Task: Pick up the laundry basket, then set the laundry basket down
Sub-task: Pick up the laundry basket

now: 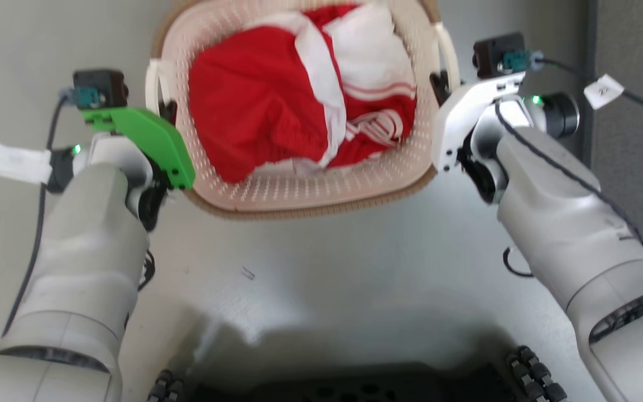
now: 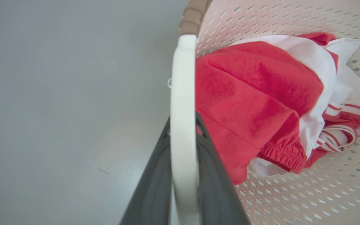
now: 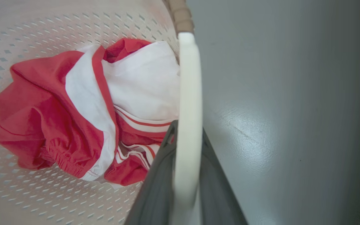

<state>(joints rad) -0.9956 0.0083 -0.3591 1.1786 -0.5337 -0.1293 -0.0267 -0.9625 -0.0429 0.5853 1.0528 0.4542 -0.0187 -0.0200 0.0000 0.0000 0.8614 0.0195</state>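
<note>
The laundry basket (image 1: 310, 192) is cream-white and perforated with a brown woven rim, and sits at the top centre of the head view between my two arms. It holds red and white clothes (image 1: 299, 95). My left gripper (image 1: 168, 111) is shut on the basket's white left handle (image 1: 153, 84). My right gripper (image 1: 438, 84) is shut on the white right handle (image 1: 449, 53). In the left wrist view, my left gripper (image 2: 183, 120) has a dark finger on each side of the handle (image 2: 182, 78). The right wrist view shows my right gripper (image 3: 187, 125) clamped the same way on its handle (image 3: 189, 81). I cannot tell whether the basket touches the floor.
Smooth grey floor (image 1: 321, 279) lies under and around the basket. A darker grey wall panel (image 1: 634, 139) runs down the right side, close to my right arm. My dark wheeled base (image 1: 355, 385) is at the bottom edge. A white tag (image 1: 603, 91) hangs on the right arm's cable.
</note>
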